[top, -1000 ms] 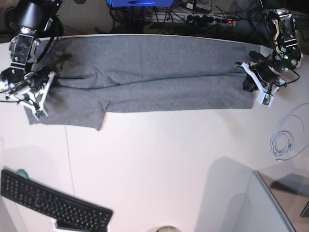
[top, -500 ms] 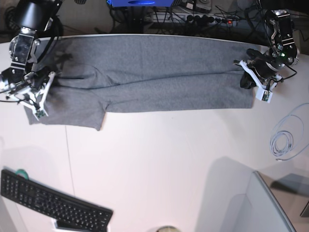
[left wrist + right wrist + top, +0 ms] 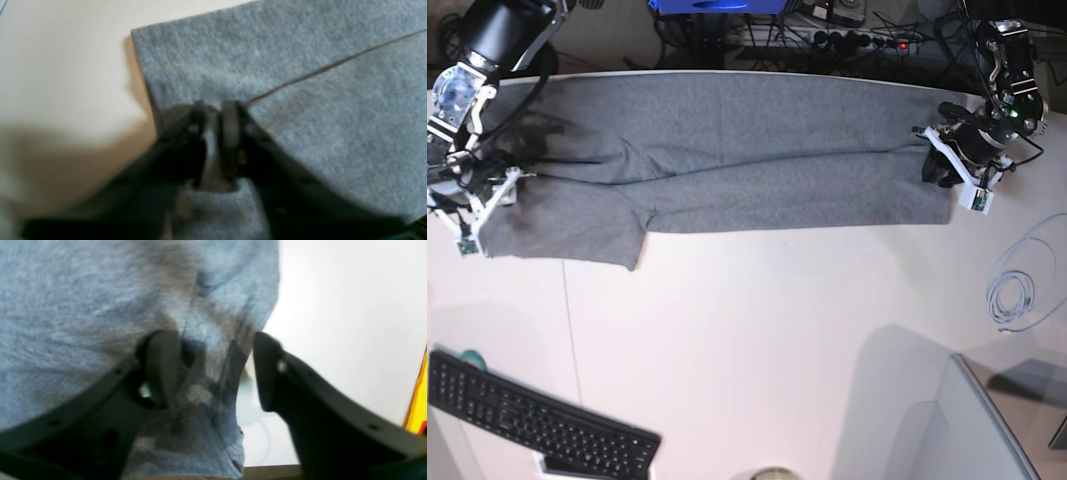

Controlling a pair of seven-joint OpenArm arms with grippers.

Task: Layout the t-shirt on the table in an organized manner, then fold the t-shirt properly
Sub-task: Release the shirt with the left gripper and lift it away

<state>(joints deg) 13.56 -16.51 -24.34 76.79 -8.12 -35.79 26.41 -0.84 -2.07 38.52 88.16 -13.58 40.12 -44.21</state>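
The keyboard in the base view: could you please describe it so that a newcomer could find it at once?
Start from the white table with the grey t-shirt stretched along its far edge. Go to the opposite, near corner on the view's left: the keyboard lies there at a slant. It is the only black, flat, many-keyed thing on the tabletop.

Behind the tabletop's far edge lay a dark tangle of cables [image 3: 847, 45] around a power strip [image 3: 882, 42] with a red light, beside a blue box [image 3: 717, 6]. A black keyboard [image 3: 537, 420] sat at the near left corner, a coiled pale cable [image 3: 1017, 295] near the right edge, and a grey panel [image 3: 987, 430] at the near right corner.
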